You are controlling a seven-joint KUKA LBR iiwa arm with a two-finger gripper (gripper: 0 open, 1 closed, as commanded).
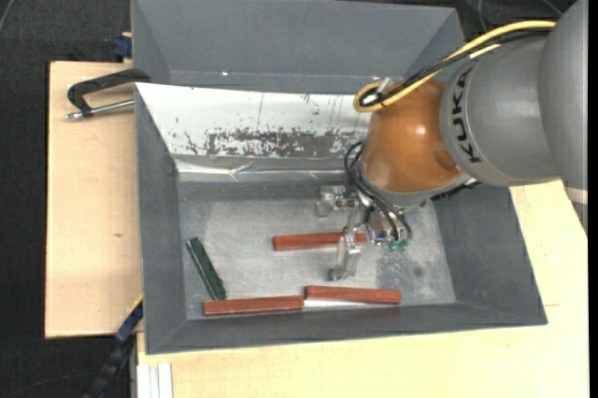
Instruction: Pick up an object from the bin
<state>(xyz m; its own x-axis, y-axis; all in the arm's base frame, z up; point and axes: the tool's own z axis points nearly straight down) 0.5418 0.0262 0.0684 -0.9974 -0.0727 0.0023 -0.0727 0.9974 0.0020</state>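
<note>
Nearest, along the foot of the near wall of the grey metal bin [149, 200], two slim sticks lie almost end to end. The long red-brown stick [252, 305] is on the left. The shorter red stick [360, 296] is on the right, and its pale left tip sits just beside the long one's right end. A little farther in, near the left wall, a dark green stick [205, 268] lies at a slant, with its near end close to the left end of the long red-brown stick.

Towards the middle of the floor lies a third stick, the red-brown middle stick [301, 243], running nearly straight from left to right. The gripper [347, 256] is down at floor level at this stick's right end, right of the bin's centre. Its metal parts meet or cover that end, while the rest of the stick runs out to its left, bare and flat on the floor. I cannot tell whether the gripper is released or clenched, nor whether the stick's end is truly caught in it. The shorter red stick lies just nearer than the gripper, apart from it.

Farther back and above the gripper is the rounded orange cover [406, 149] on the wrist, with dark cables hanging beneath it. The grey arm [523, 116] comes in from the right, and a yellow cable [486, 41] loops over it to the cover. Beyond that, the far wall [262, 120] rises shiny, with a band of dark speckles.
</note>
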